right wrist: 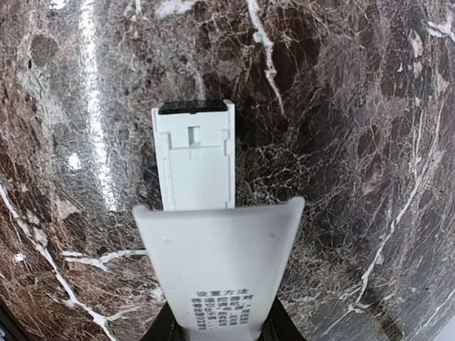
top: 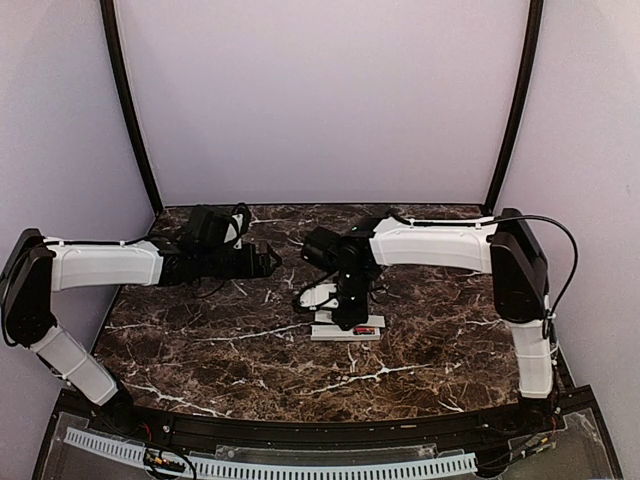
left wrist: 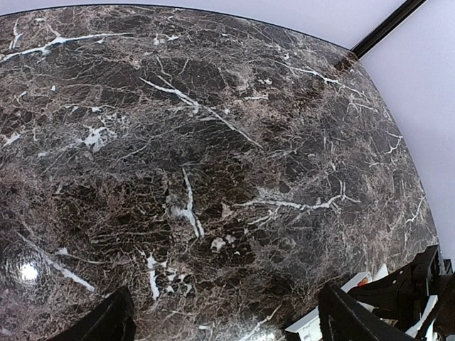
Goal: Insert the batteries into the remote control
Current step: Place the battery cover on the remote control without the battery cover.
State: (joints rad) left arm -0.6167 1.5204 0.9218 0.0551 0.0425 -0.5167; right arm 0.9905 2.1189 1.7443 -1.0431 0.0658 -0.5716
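My right jaws pinch narrow on a white printed plastic strip just above the long white remote control, where a small red battery lies at its right end. I should align lengthwise and lower gently. My left jaws hang wide, empty, left of it

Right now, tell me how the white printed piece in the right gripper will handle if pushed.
The white printed piece juts from the right gripper without sagging, so probably stiff. Its smooth plastic face could slip in the grip. It looks thin, so likely light.
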